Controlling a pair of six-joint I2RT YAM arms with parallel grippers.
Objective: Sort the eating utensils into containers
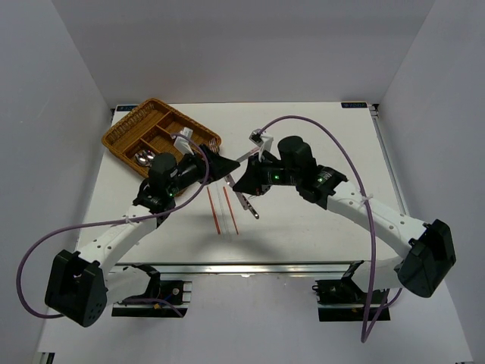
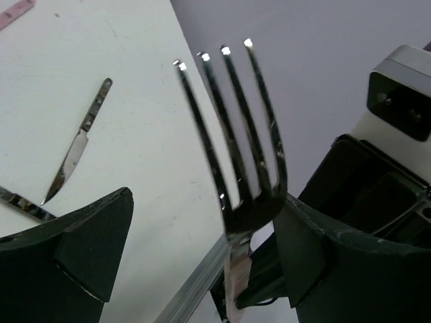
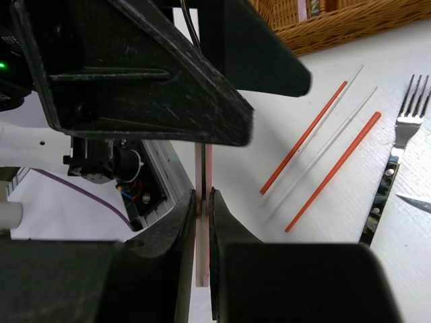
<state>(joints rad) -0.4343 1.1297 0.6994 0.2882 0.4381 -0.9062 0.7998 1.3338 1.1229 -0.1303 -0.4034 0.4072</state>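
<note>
Early going, I'd say: spoons (image 1: 144, 158) sit at the near end of the wicker tray (image 3: 337, 23). Out on the desk (image 2: 135, 101) the red and white chopsticks (image 3: 304, 136), a dark-handled fork (image 3: 412, 111) and a knife (image 2: 77, 145) all wait their turn.

Now the action: a fork (image 2: 250, 207) is up in the air between the two arms! The right gripper (image 3: 202, 195) has its jaws pinched nearly shut on a thin pink handle (image 3: 202, 242), which I take to be that fork's. The left gripper (image 2: 205, 202) stands wide open. The fork's head is between its jaws, closer to one side, and I can't tell whether it touches.
</note>
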